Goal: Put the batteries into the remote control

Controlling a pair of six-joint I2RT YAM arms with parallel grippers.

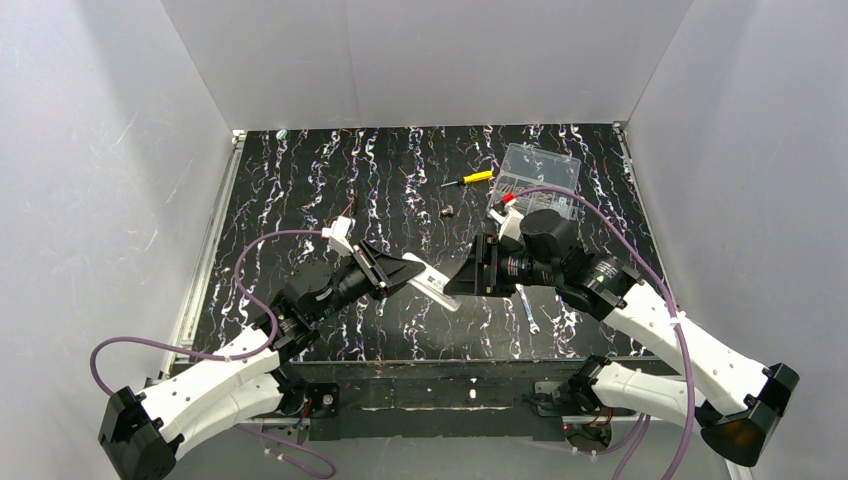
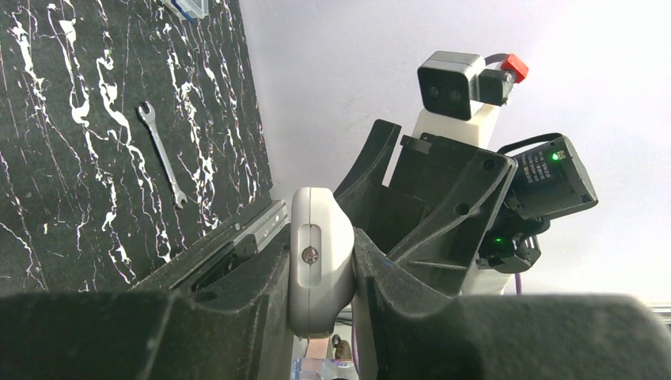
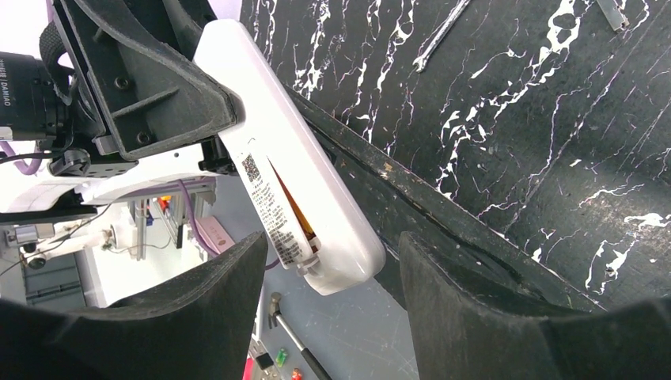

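Closest to me are the two arm bases at the near edge of the table [image 1: 300, 180], with purple cables looping off them. Both arms reach in toward the middle and meet above the front strip of the black marbled top.

A small wrench [image 1: 528, 308] lies flat at about 4 o'clock from that meeting point, under the right arm. Well back, a yellow screwdriver [image 1: 468, 179] lies at 12 o'clock, a silvery stub [image 1: 447, 211] sits just nearer than it, and a clear box [image 1: 540, 170] stands at 1 o'clock. None of them touches the arms.

The left gripper [image 1: 400, 270] is clamped tight on one end of the remote [image 1: 432, 281], holding it off the table with its free end pointing toward 4 o'clock. The labelled back shows to the right wrist camera, and an orange battery [image 3: 299, 212] sits in the slot there.

The right gripper [image 1: 465, 280] faces it with its fingers spread wide, one to each side of the remote's free end. It holds nothing. Whether the left-hand finger [image 3: 198, 309] brushes the label edge I can't tell.
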